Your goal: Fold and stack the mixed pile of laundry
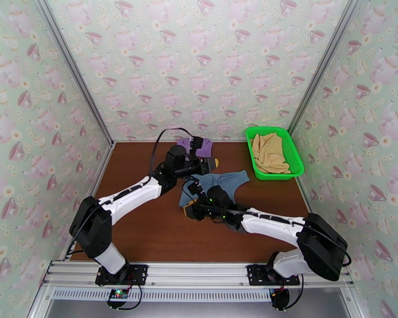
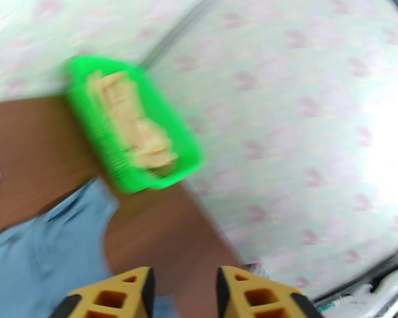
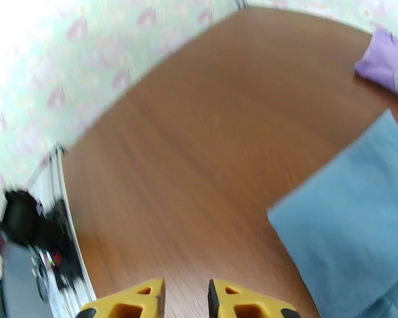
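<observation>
At centre frame from above, the slate-blue garment (image 1: 220, 182) lies flat on the worktop (image 1: 146, 229), its long axis running lower left to upper right. The left pincer (image 2: 184, 272) is at its upper edge and the right pincer (image 3: 185, 286) at its lower-left corner. Both are partly parted and empty. There are three garments in all: the lilac garment (image 1: 191, 145) lies behind, and the tan garment (image 1: 268, 152) is in the single green basket (image 1: 299, 160).
</observation>
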{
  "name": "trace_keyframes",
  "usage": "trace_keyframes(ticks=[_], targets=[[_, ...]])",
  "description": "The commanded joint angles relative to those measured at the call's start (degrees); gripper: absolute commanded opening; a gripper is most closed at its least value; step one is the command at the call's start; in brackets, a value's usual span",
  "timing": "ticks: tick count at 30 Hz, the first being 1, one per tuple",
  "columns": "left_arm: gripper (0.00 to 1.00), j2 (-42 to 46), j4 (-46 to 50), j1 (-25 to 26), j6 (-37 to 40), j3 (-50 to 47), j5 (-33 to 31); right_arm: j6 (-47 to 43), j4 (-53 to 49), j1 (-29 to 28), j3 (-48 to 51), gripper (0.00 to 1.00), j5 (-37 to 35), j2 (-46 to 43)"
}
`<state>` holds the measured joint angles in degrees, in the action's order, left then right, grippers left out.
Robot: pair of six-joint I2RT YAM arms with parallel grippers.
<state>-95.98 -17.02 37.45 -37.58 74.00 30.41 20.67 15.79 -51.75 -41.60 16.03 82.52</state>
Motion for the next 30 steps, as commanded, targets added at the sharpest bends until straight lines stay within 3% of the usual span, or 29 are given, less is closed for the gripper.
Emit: trace_keyframes(ticks=[1,4,6,12,15,18,20,23,26,30], targets=[[0.48,-1.8,-16.9,-1.2,-6.9,3.7,11.7,5.4,5.9,-1.4,-0.6,0.30,0.6,1.9],[0.53,-3.4,-23.4,-1.2,-9.4,5.1,15.4,5.7,9.2,-2.4,-1.3,0.31,5.1,2.2],[0.56,-3.5,-21.4,-1.4,-7.2,6.7,16.8,5.8,9.8,-3.1,-2.0,0.31,7.7,1.0],[0.61,1.4,6.9,-2.0,16.5,11.7,11.0,6.1,3.4,-4.1,-1.2,0.32,11.2,-6.8],[0.62,4.1,13.6,-3.2,20.5,12.7,3.5,3.6,-8.8,-4.1,-1.4,0.36,3.9,-12.5],[0.64,7.6,20.9,-4.8,22.1,12.3,-10.2,-3.9,-31.5,-3.6,-5.9,0.39,-13.9,-17.2],[0.63,10.5,26.7,-5.8,21.5,11.2,-20.7,-8.5,-41.0,0.6,-7.5,0.42,-20.9,-19.2],[0.60,15.1,33.9,-6.0,19.8,7.3,-29.7,-12.7,-42.0,14.5,-7.3,0.44,-13.8,-19.8],[0.58,19.4,38.0,-5.4,14.9,0.2,-32.9,-16.0,-38.2,24.4,-9.6,0.42,-5.5,-14.3],[0.53,22.6,36.3,-3.3,6.9,-11.7,-32.6,-19.8,-38.5,28.1,-20.5,0.41,-0.9,1.6]])
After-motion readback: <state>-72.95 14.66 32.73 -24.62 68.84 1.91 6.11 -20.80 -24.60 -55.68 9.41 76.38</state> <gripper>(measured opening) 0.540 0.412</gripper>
